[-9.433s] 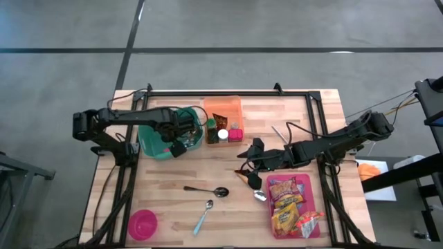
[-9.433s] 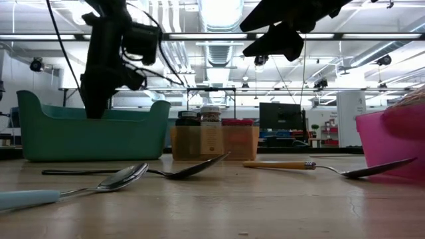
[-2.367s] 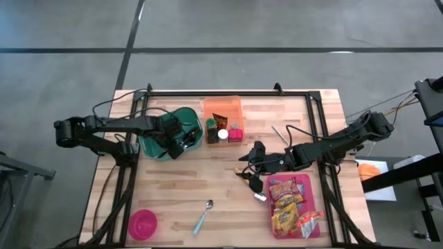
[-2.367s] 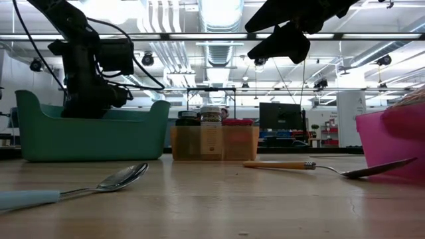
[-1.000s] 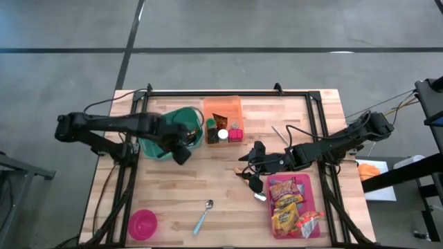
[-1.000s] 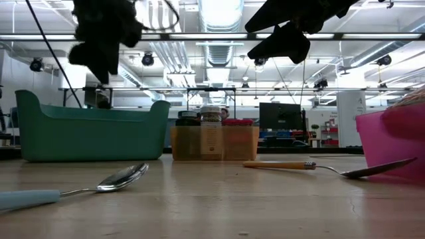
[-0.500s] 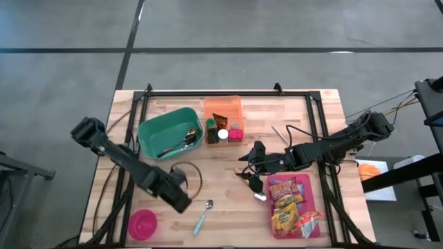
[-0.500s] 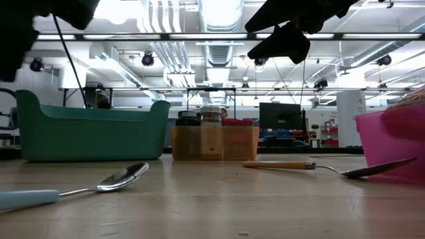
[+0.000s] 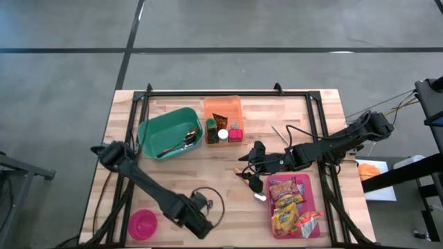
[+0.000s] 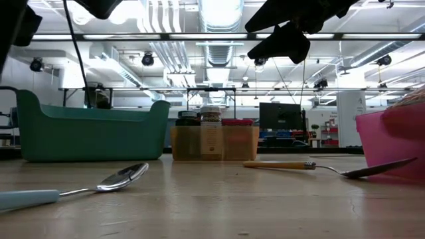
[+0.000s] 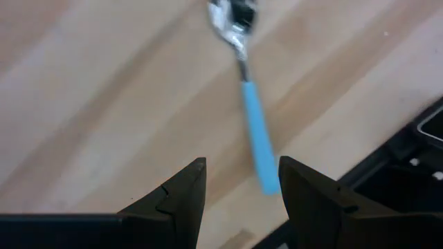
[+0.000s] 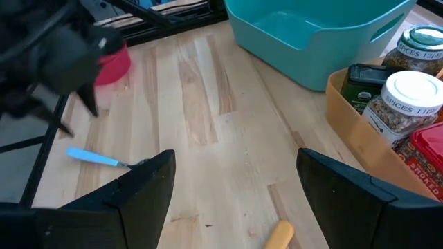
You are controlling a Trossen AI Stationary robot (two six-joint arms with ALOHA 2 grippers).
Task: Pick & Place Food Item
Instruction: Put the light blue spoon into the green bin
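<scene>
While two spoons fill the green bin, one blue-handled spoon remains.

The wooden table carries a blue-handled spoon just beyond the left gripper, and a green bin, orange box, pink tray and pink bowl farther off.

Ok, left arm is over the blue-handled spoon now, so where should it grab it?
Grip the blue-handled spoon mid-handle, coming straight down with the left gripper, jaws across the handle's width. It lies flat on the table, and the straight handle is thicker and easier to pinch than the thin neck or bowl.
</scene>
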